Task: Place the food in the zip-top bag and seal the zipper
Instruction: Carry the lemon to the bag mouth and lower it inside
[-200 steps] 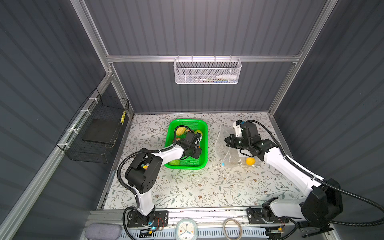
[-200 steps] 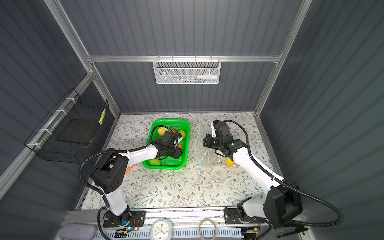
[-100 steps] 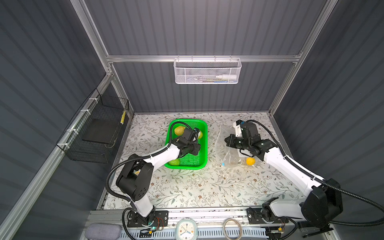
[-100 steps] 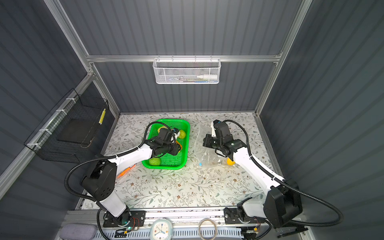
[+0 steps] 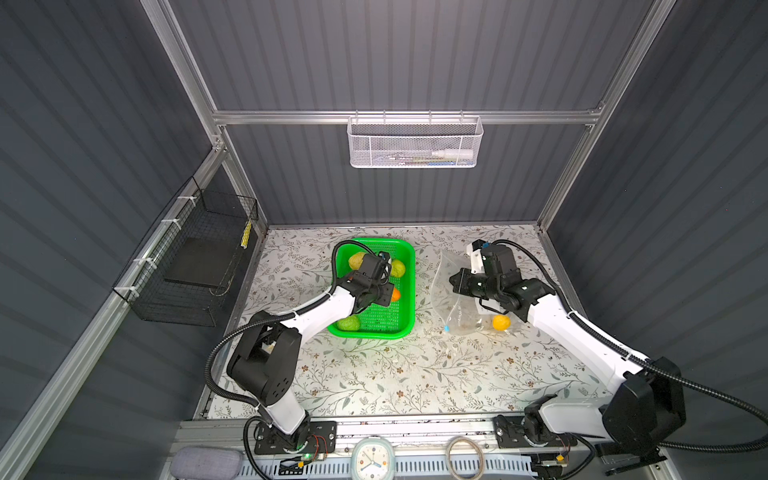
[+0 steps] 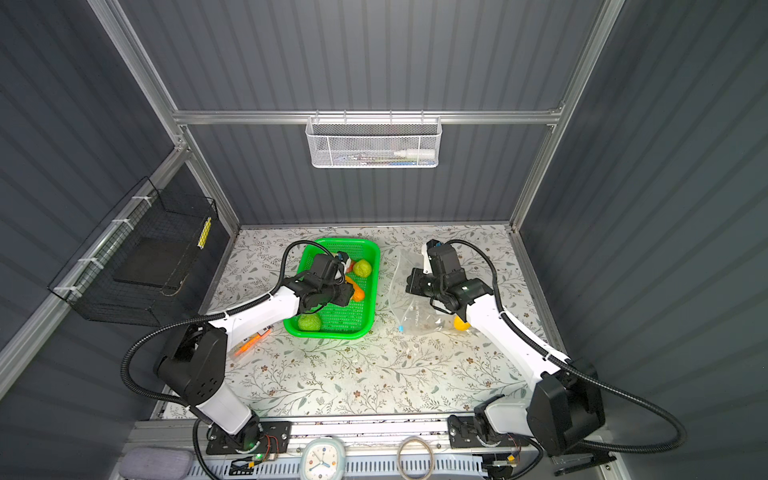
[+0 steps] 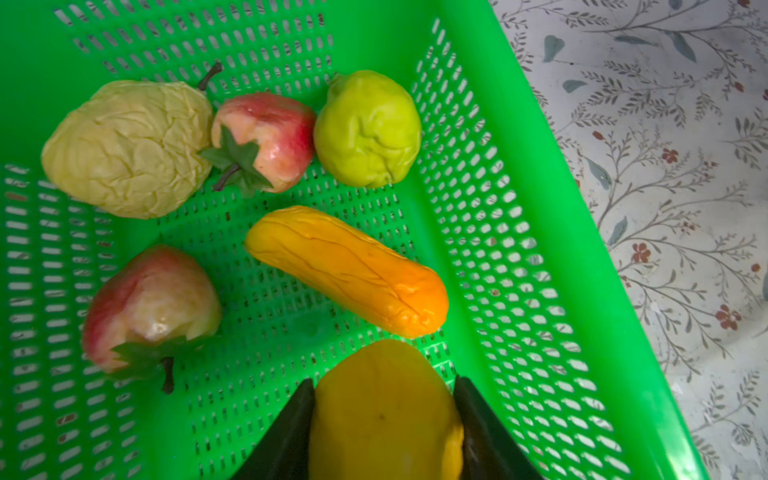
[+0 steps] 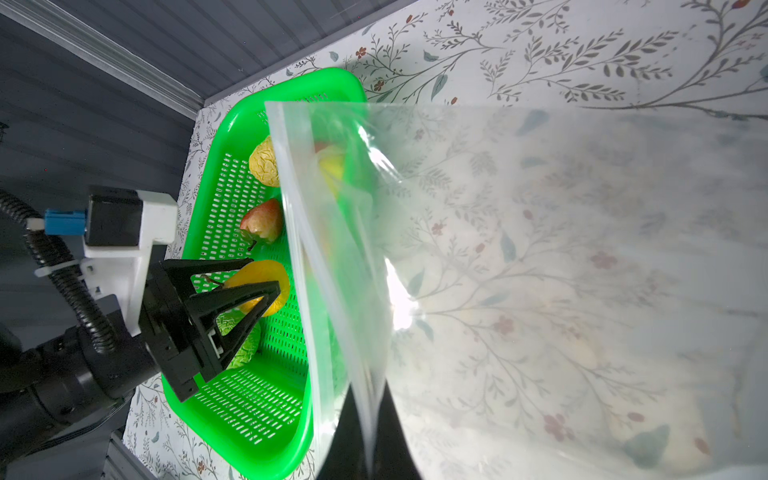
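1. Left claw (image 7: 382, 380), half-spread, is clamping a yellow fruit (image 7: 384, 419) over the green basket (image 7: 540, 208).
2. Right claw (image 8: 368, 432), fully closed, is pinching the zip-top bag (image 8: 540, 249) by its edge.
3. The zip-top bag is resting on the table (image 5: 374, 374) beside the green basket, containing one orange-yellow ball (image 5: 500, 322).

No writing can be read.
The clock (image 5: 371, 459) face, the faint print on the clear bag (image 5: 445, 300) and the yellow tag (image 5: 247, 234) on the black wire basket (image 5: 195, 266) are all too small or blurred to make out.
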Tool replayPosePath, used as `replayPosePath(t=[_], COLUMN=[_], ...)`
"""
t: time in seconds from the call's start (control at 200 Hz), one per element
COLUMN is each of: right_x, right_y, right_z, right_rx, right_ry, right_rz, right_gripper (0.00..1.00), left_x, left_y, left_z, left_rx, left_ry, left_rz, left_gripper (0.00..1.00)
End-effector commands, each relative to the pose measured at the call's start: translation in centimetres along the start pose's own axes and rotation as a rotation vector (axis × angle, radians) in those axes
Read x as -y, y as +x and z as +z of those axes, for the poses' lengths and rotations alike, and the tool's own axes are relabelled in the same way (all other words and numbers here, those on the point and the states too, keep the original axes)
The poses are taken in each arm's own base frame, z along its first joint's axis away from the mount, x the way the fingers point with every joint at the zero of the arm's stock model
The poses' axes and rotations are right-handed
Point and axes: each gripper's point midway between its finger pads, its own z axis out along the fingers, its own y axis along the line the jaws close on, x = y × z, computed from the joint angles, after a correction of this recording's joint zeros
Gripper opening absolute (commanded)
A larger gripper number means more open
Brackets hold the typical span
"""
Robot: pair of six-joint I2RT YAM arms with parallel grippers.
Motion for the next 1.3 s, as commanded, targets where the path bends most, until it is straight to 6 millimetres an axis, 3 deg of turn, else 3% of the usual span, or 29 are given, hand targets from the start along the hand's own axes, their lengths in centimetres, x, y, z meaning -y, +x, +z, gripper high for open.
replayPosePath(t=[0.0, 0.18, 0.48, 0.75, 0.885, 1.045, 1.296], right_x=[0.1, 0.1, 0.1, -0.4, -0.9, -0.9, -1.3], right_y=[0.0, 0.2, 0.3, 0.1, -0.1, -0.2, -0.4], right_z=[-0.5, -0.2, 0.1, 0.4, 0.2, -0.3, -1.3], right_rx=[0.011, 0.005, -0.002, -0.005, 0.001, 0.015, 0.042], right_ry=[0.004, 0.001, -0.005, -0.030, -0.048, -0.050, -0.074], right_rz=[-0.007, 0.001, 0.007, 0.025, 0.031, 0.038, 0.080], right_gripper=[0.00, 0.00, 0.00, 0.00, 0.00, 0.00, 0.00], left_x=[-0.9, 2.4, 8.0, 14.9, 17.1, 17.8, 16.2], left_y=[-0.5, -3.3, -7.9, -8.6, -8.7, -9.1, -9.1], left_z=[-0.6, -3.0, -9.7, -13.6, -13.4, -12.5, -9.4], left_rx=[0.017, 0.102, 0.240, 0.287, 0.289, 0.302, 0.343], left_ry=[-0.031, 0.162, 0.506, 0.694, 0.749, 0.755, 0.636], left_rz=[-0.071, -0.113, -0.160, -0.103, -0.117, -0.165, -0.289], left_gripper=[0.51, 0.51, 0.50, 0.51, 0.50, 0.50, 0.50])
